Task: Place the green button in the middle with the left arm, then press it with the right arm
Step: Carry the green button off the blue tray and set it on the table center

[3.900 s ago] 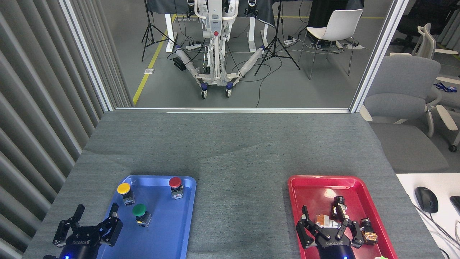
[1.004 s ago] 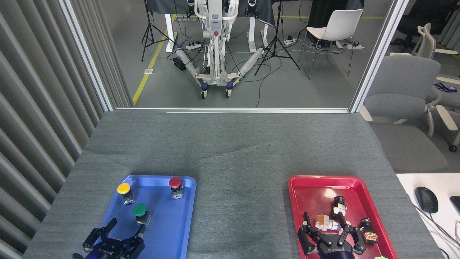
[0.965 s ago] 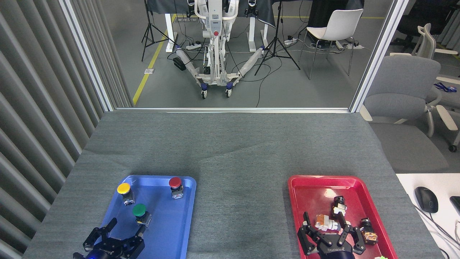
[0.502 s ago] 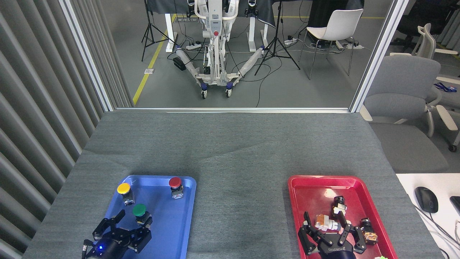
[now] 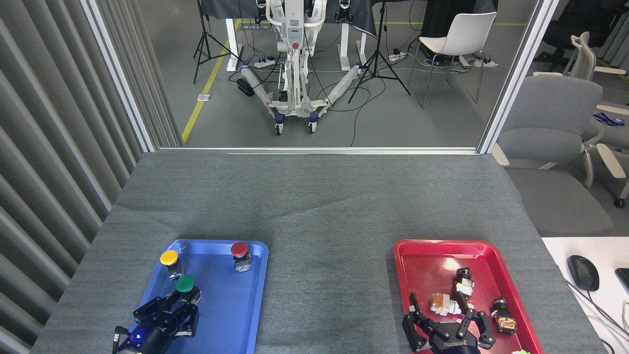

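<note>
Our left gripper (image 5: 183, 304) looks closed around the green button (image 5: 185, 284) in the blue tray (image 5: 231, 314). Our right gripper (image 5: 444, 322) is wide open, holding nothing.

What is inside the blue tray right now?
The blue tray holds the yellow button, red button and green button. The left tool covers the green button's base, so its grip is unclear.

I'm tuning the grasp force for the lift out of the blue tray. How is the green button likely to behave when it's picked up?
The green button looks rigid, a domed cap on a boxy base, so it probably won't deform. The cap is wider than the base, so it may tip if nudged sideways. Being small, it is likely light; the left end effector, whose fingers are closed around its base, should need only modest force.
</note>
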Controlling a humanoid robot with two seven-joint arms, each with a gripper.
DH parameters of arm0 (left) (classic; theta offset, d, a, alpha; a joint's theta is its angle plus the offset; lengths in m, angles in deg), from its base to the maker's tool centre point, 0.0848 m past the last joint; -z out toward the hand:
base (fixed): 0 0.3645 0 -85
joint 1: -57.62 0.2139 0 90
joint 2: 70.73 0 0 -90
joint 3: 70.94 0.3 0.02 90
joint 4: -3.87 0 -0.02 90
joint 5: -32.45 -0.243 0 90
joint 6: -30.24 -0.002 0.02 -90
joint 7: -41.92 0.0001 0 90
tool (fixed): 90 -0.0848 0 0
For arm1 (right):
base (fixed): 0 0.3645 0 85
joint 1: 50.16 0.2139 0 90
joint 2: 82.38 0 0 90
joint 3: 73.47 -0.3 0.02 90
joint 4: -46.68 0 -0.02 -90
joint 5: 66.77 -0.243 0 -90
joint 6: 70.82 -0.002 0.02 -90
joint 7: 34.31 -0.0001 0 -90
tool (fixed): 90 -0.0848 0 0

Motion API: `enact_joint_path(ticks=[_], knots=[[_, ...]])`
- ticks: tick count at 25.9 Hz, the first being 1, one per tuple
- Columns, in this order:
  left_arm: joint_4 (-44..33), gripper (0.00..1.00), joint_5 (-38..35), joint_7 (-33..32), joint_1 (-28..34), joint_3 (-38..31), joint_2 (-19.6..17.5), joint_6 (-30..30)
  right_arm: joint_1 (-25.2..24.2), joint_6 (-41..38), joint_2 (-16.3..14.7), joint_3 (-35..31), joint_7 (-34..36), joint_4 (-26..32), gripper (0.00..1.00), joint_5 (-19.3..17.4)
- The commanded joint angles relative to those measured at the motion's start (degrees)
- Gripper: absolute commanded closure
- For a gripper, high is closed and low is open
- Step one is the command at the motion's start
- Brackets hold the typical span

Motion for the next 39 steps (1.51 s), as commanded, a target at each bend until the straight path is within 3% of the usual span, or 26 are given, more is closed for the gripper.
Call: enact_joint_path(ticks=[1, 7, 11, 14, 18, 31, 32, 33, 35, 36, 37, 39], knots=[[-1.0, 0.97, -0.2, 1.0, 0.5, 0.0, -0.6, 1.6, 0.1, -0.2, 0.8, -0.4, 0.1, -0.2, 0.0, 0.4], [-9.1, 1.0, 0.0, 4.0, 0.4, 0.5, 0.7, 6.2, 0.5, -0.3, 1.1, -0.6, 0.1, -0.2, 0.0, 0.5], [-10.7, 1.0, -1.5, 4.5, -3.5, 7.5, 9.5, 5.7, 0.5, -0.6, 1.3, -0.8, 0.0, -0.2, 0.0, 0.6], [-5.2, 1.0, -10.0, 3.7, -6.1, 11.3, 16.2, 5.3, 0.5, -0.7, 1.7, -1.1, 0.0, -0.2, 0.0, 0.7], [2.4, 1.0, -21.5, 3.5, -7.4, 11.5, 23.8, 4.4, 0.5, -0.7, 1.7, -1.1, 0.0, -0.2, 0.0, 0.7], [7.3, 0.98, -22.2, 3.7, -7.6, 17.6, 23.9, 3.4, 0.4, -0.8, 1.1, -1.0, 0.5, -0.1, 0.01, 0.4], [7.7, 0.9, -21.9, 3.8, -7.6, 17.6, 23.9, 3.4, 0.4, -0.8, 1.1, -1.0, 0.6, -0.2, 0.01, 0.3], [7.9, 0.75, -21.7, 4.3, -7.6, 17.5, 23.8, 3.4, 0.4, -0.8, 1.1, -1.0, 0.6, -0.2, 0.01, 0.1], [7.8, 0.21, -21.6, 4.8, -7.5, 17.5, 23.8, 3.0, 0.4, -0.8, 1.1, -1.1, 0.7, -0.1, 0.01, 0.0], [7.3, 0.07, -21.6, 5.6, -7.3, 17.5, 23.8, 2.3, 0.4, -0.8, 1.1, -1.1, 0.7, -0.2, 0.01, 0.1], [7.0, 0.01, -21.6, 6.7, -7.1, 17.6, 23.8, 1.8, 0.4, -0.7, 1.2, -1.1, 0.7, -0.2, 0.01, 0.1], [6.3, 0.01, -21.7, 7.5, -7.0, 17.6, 23.8, 1.4, 0.4, -0.7, 1.4, -1.1, 0.7, -0.1, 0.03, 0.1]])
